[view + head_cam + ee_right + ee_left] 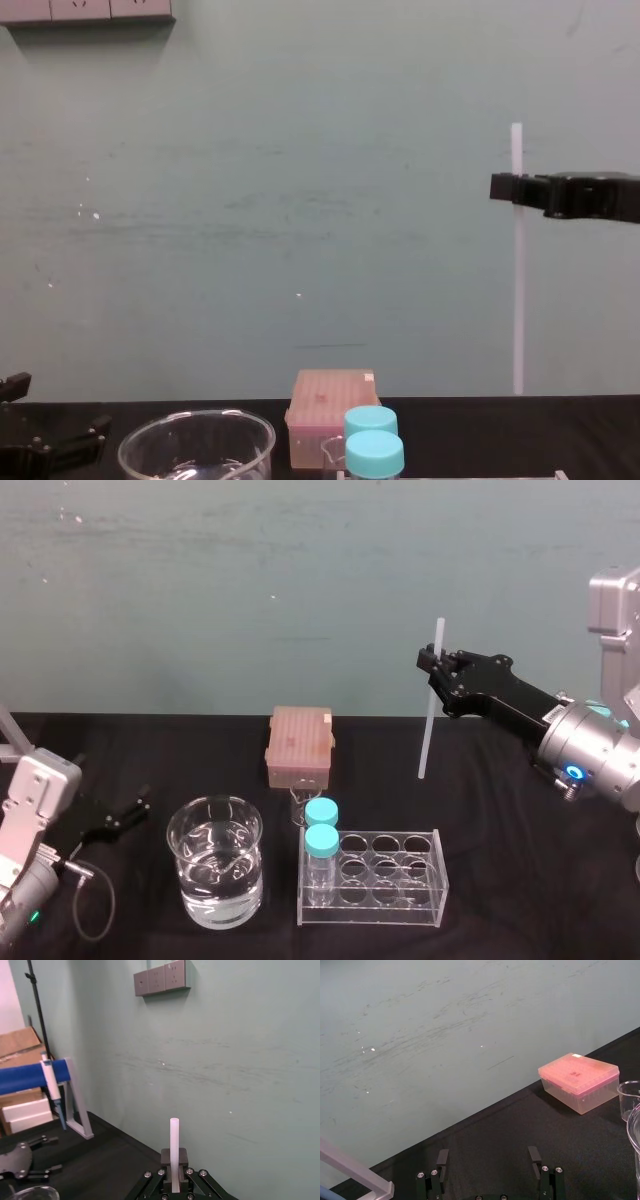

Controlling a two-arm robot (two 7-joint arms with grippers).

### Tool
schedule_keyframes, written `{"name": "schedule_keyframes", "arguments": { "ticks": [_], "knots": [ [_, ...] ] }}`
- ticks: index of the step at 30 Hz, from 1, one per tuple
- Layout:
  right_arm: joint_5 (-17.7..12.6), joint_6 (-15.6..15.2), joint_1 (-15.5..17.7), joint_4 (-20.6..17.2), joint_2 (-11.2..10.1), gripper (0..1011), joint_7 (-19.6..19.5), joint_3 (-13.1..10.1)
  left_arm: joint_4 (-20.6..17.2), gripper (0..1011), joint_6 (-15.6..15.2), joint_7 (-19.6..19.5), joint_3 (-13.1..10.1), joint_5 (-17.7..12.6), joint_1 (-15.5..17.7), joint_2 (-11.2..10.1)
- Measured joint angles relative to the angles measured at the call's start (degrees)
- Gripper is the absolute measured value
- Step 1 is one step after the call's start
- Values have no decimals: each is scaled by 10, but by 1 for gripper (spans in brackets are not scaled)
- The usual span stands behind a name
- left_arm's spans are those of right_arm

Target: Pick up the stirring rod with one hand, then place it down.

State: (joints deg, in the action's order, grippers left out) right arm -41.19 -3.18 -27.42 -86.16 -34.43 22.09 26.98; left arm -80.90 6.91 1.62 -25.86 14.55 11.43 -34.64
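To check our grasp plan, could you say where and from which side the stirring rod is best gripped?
Grip the upper shaft, coming in level from the robot's right. The stirring rod is upright, thin and straight, so a pinch across it works; the right gripper is shut there. The left gripper is parked open, low left.

Beaker (215,875), rack (438,878) (two vials (321,832)), box (299,745).

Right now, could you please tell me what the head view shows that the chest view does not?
Head, not chest: the clear rack's wells and the right arm's silver wrist. Chest, not head: wall sockets high on the left. Both: the right gripper shut on the upright stirring rod, the open left gripper parked low left, the beaker, pink box and teal-capped bottles.
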Motion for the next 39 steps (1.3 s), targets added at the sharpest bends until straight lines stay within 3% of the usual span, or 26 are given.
{"name": "schedule_keyframes", "arguments": {
  "ticks": [7, 23, 39],
  "knots": [
    [24, 5, 2, 10, 13, 72, -8, -1, 0, 1005, 0, 0, 0, 0, 0, 0],
    [38, -13, 15, 12, 23, 72, -4, -21, 0, 1005, 0, 0, 0, 0, 0, 0],
    [38, -12, 14, 11, 23, 72, -3, -20, 0, 1005, 0, 0, 0, 0, 0, 0]
  ]
}}
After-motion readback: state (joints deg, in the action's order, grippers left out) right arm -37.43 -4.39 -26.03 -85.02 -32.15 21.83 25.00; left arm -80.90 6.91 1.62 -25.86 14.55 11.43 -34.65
